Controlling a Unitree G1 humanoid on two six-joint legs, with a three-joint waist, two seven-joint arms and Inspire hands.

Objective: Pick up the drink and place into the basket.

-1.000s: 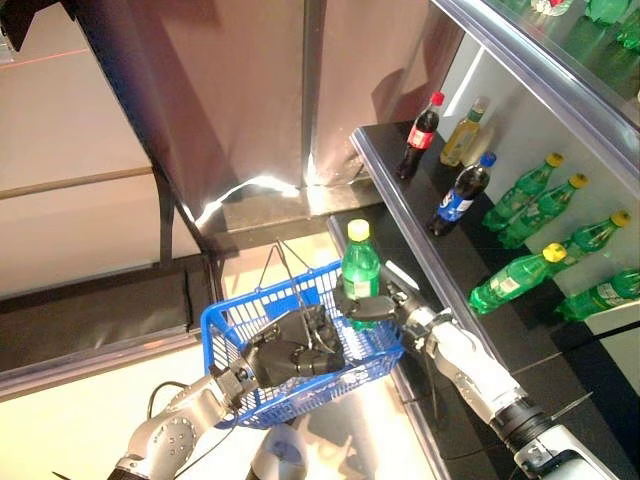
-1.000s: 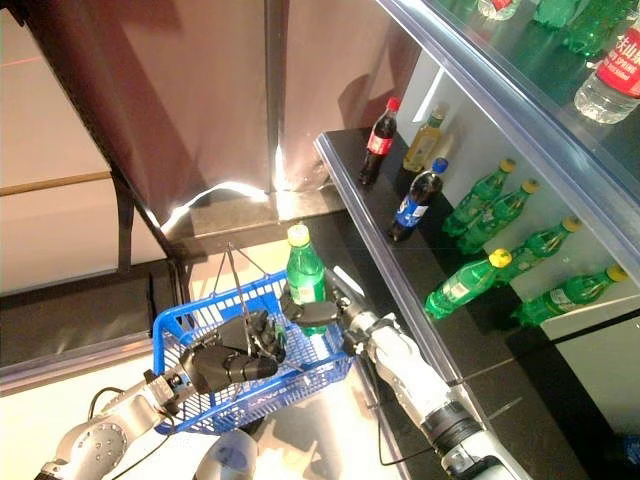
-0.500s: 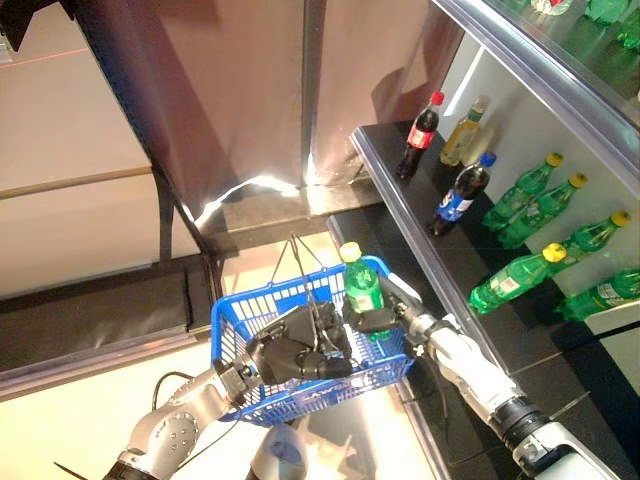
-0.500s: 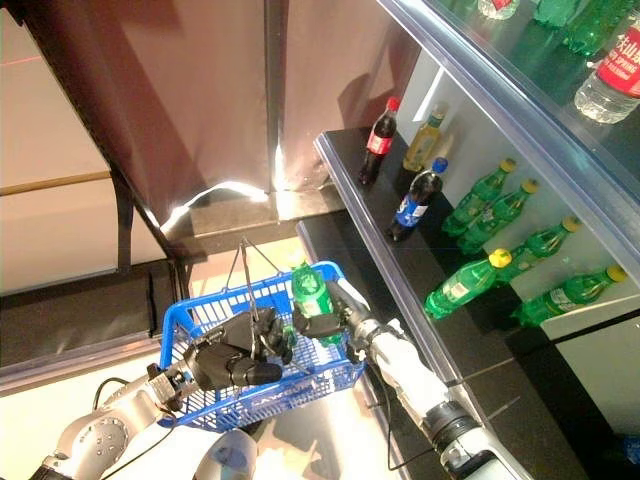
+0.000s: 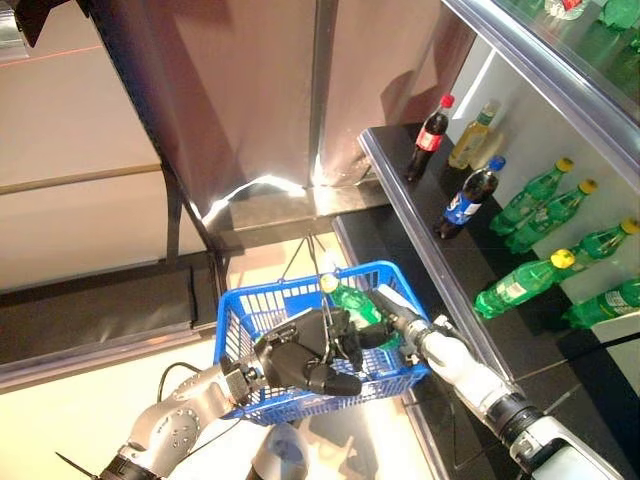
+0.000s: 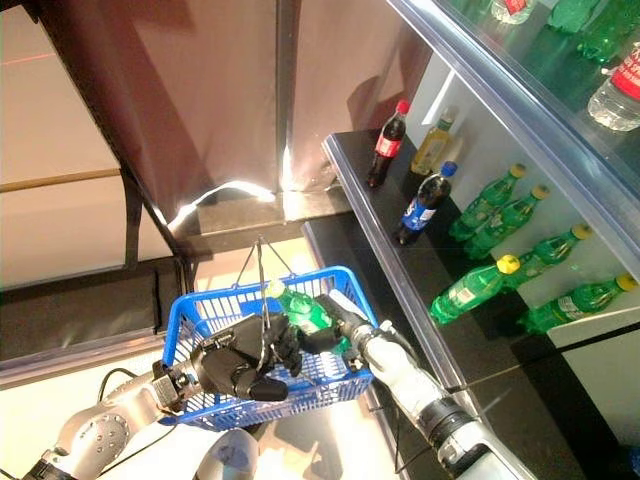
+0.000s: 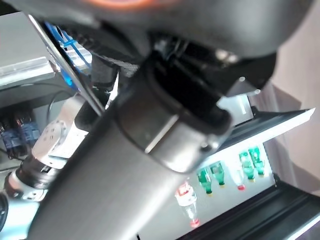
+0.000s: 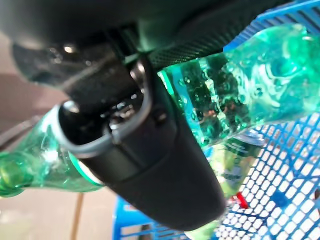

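Note:
The drink is a green bottle (image 5: 352,301) with a yellow cap, tilted on its side inside the blue wire basket (image 5: 262,296), cap towards the far rim. My right hand (image 5: 386,322) reaches over the basket's right edge and is shut on the bottle. In the right wrist view the thumb (image 8: 150,155) curls across the green bottle (image 8: 245,85) with basket mesh (image 8: 280,200) beyond. My left hand (image 5: 298,362) is shut on the basket's thin metal handles (image 5: 314,275) and holds the basket up off the floor.
A black shelf (image 5: 400,190) runs along the right, close to the basket. On it stand a cola bottle (image 5: 428,136), a yellowish bottle (image 5: 472,134) and a dark bottle (image 5: 468,198), with several green bottles (image 5: 522,284) standing further along. A metal post (image 5: 322,90) rises behind.
The bottle, upright above the basket's right edge a second ago, has come down and tipped over into the basket, still in my right hand. My left hand kept hold of the handles.

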